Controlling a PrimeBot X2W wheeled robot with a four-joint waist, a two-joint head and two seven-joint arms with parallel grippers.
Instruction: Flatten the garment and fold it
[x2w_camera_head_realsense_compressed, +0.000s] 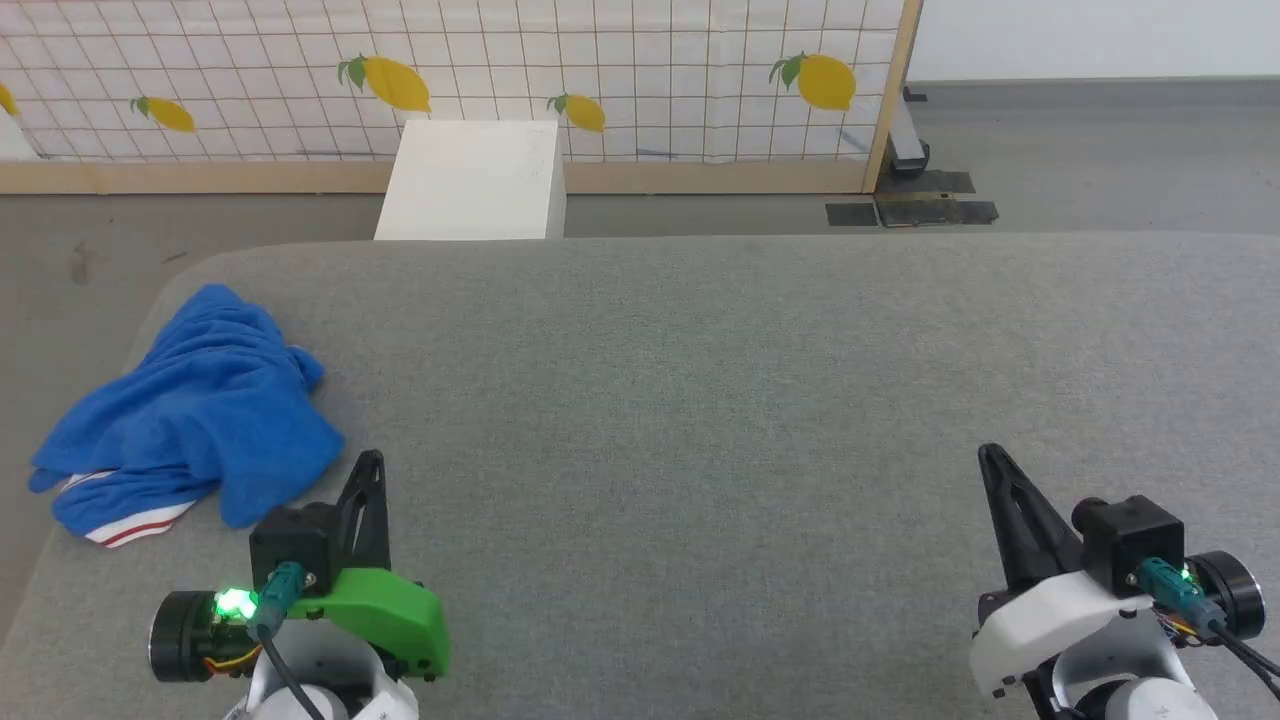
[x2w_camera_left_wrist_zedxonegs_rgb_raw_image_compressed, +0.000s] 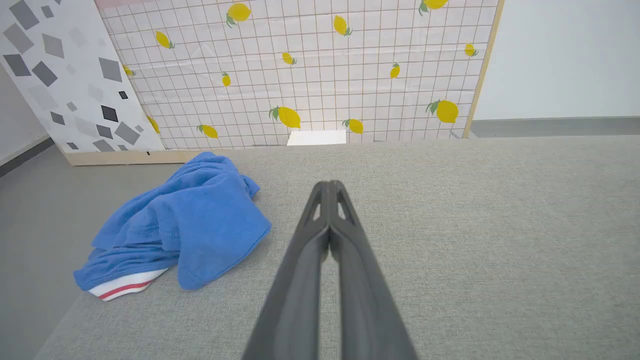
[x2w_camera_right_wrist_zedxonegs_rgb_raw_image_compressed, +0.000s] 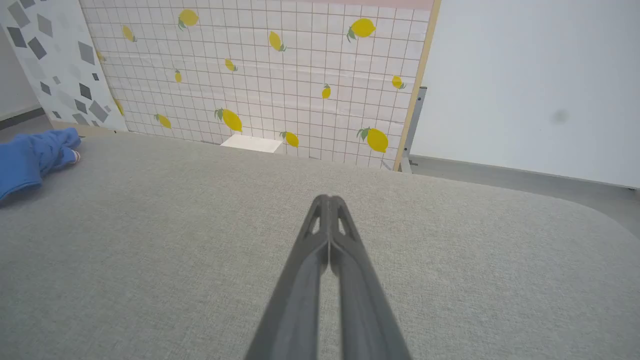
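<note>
The garment (x2w_camera_head_realsense_compressed: 190, 415) lies crumpled in a bright blue heap at the left edge of the grey padded surface (x2w_camera_head_realsense_compressed: 700, 400), a white sleeve with red stripes poking out at its near side. In the left wrist view the garment (x2w_camera_left_wrist_zedxonegs_rgb_raw_image_compressed: 185, 227) sits left of my fingers. My left gripper (x2w_camera_head_realsense_compressed: 372, 460) is shut and empty, just right of the heap and apart from it. My right gripper (x2w_camera_head_realsense_compressed: 988, 452) is shut and empty, far to the right. In the right wrist view the garment (x2w_camera_right_wrist_zedxonegs_rgb_raw_image_compressed: 30, 160) shows at the far left edge.
A white box (x2w_camera_head_realsense_compressed: 470, 180) stands on the floor beyond the surface's far edge, before a lemon-print grid panel (x2w_camera_head_realsense_compressed: 600, 70). The floor drops away left of the garment. Wide bare fabric lies between the two grippers.
</note>
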